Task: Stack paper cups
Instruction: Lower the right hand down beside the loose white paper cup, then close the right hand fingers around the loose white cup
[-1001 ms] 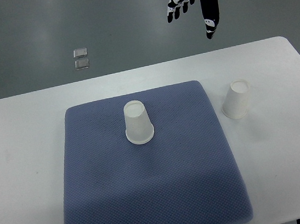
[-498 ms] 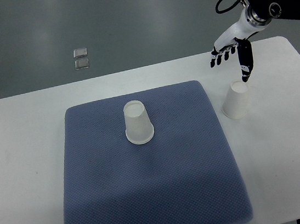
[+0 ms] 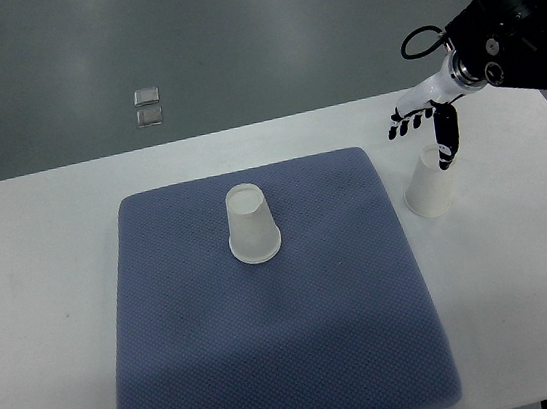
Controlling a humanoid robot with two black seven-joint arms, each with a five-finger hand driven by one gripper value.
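The right hand (image 3: 425, 129) hangs over the worktop (image 3: 38, 256) with its four fingers (image 3: 402, 125) spread and pointing down and its thumb dropped apart from them; it holds nothing. Directly under the thumb, at most just touching its tip, stands one paper cup (image 3: 428, 185), upside down, on the bare white surface. The second paper cup (image 3: 252, 224) stands well off to the hand's left, also inverted, near the middle of a blue mat (image 3: 282, 345).

The step in hand looks like the reach for the first cup: the hand is above it but has not closed on it. The next move probably calls for lowering a little further, bringing fingers and thumb to opposite sides of the cup wall, and closing gently, since thin paper would likely buckle under a hard squeeze. After that the cup would have to be lifted clear, carried left and lowered straight over the other, whose narrow closed base points up to receive it.

Both cups are plain white tapered cones with rolled rims resting downward. The mat is a soft-looking rounded square with a fine dimpled weave; the worktop is smooth and matte. The left arm does not show.
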